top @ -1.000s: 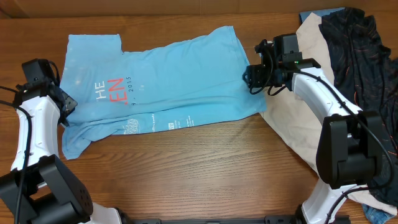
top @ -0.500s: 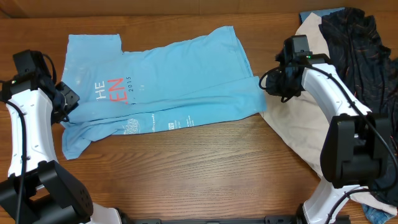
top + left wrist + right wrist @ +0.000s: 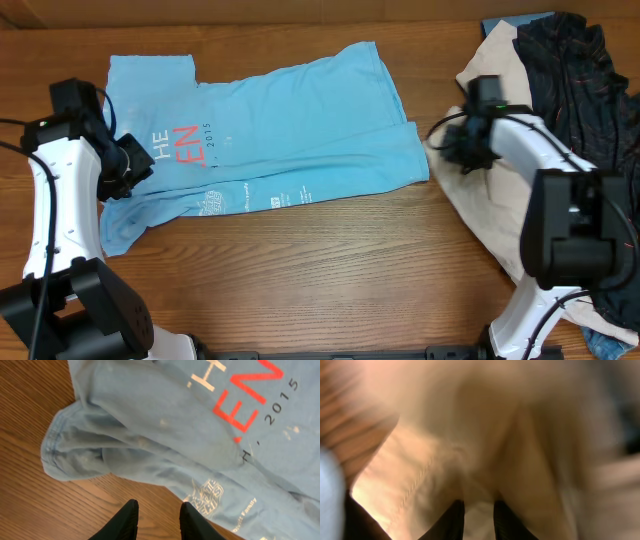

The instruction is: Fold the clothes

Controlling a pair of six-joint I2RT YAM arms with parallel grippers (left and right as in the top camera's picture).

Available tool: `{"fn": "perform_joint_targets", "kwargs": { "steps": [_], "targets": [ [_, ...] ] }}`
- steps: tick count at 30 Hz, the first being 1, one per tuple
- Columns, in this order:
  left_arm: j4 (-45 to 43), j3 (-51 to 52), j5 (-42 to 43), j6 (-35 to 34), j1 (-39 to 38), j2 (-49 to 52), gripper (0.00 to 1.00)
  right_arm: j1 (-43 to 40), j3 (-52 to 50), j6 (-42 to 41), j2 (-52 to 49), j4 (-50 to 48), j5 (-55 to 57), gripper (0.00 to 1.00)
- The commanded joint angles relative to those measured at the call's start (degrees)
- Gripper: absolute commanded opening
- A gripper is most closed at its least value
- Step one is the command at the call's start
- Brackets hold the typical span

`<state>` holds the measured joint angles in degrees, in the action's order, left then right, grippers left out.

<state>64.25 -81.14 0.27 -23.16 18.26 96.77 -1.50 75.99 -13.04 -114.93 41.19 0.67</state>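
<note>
Overhead view: the light blue short-sleeved T-shirt with coral-red lettering (image 3: 290, 120) seems folded once lengthwise, with more folds left to do. At its left edge the left gripper (image 3: 157, 521) has narrow, empty jaws. To its right, the right gripper (image 3: 479, 519) is over the crumpled cream garment (image 3: 472, 212), still unfolded; it has no grip yet.

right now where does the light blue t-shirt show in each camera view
overhead: light blue t-shirt spread flat from upper left to centre.
left wrist: it fills the upper right, a bunched sleeve at left.
right wrist: not clearly in it; a pale blur at the left edge may be it; the rest is cream garment.
shared landmark: the coral-red lettering, in overhead and left wrist only.
</note>
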Motion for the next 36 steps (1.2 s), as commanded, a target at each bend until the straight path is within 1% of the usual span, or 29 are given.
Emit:
{"fn": "perform_joint_targets", "kwargs": {
  "steps": [1,5,7,9,10,14,18,20,22,25,28,29,30,33,34,36],
  "targets": [
    [0.85,-1.03,0.72,1.99,-1.29,-1.27,0.32,-8.17,2.89,-0.79,-0.92,-0.44,4.59,0.24],
    [2.89,-1.01,0.59,2.49,-1.44,-1.27,0.33,-14.10,3.78,-0.04,-0.81,0.46,1.20,0.27],
    [4.11,-0.83,-0.35,2.78,-1.46,-1.27,0.33,-15.56,3.89,-0.02,-0.79,1.73,-1.57,0.29],
    [5.03,-0.28,-1.42,2.67,-1.44,-1.27,0.34,-15.93,4.04,1.68,-0.52,2.62,-4.63,0.31],
    [5.22,0.24,-1.86,2.51,-1.44,-1.27,0.36,-15.93,4.17,2.64,-0.20,2.91,-6.19,0.31],
    [4.66,4.17,-3.04,2.03,-1.42,-1.27,0.37,-14.53,7.89,3.06,3.10,6.29,-9.84,0.32],
    [3.19,9.20,-6.45,0.74,-1.40,-1.27,0.36,-11.37,13.88,6.14,7.82,11.58,-9.79,0.38],
    [2.93,11.52,-9.86,-2.05,-1.40,-1.27,0.37,-9.07,15.91,7.45,9.42,14.45,-10.01,0.38],
    [2.29,13.66,-11.43,-3.56,-1.42,-1.27,0.36,-6.25,16.28,9.05,9.97,16.94,-9.94,0.39],
    [0.74,16.87,-11.26,-4.33,-1.42,-1.27,0.37,-2.54,14.73,9.05,9.25,18.56,-9.84,0.39],
    [-1.16,20.52,-11.26,-4.33,-1.40,-1.27,0.37,1.05,11.69,9.03,8.26,17.40,-10.19,0.39],
    [-2.01,21.68,-11.23,-4.33,-1.40,-1.27,0.37,2.27,10.32,9.03,8.04,16.50,-9.68,0.40],
    [-3.13,23.04,-11.26,-4.33,-1.40,-1.27,0.37,3.28,8.81,8.98,7.96,15.56,-8.74,0.45],
    [-4.46,25.14,-11.50,-4.33,-1.40,-1.27,0.38,4.90,4.48,8.28,7.85,12.26,-5.77,0.54],
    [-4.50,25.51,-12.09,-4.33,-1.38,-1.27,0.37,4.98,2.86,8.24,7.80,11.32,-5.66,0.56],
    [-4.46,25.70,-13.46,-4.33,-1.33,-1.27,0.38,4.96,0.50,7.37,7.76,10.34,-5.68,0.56]
  ]
}}
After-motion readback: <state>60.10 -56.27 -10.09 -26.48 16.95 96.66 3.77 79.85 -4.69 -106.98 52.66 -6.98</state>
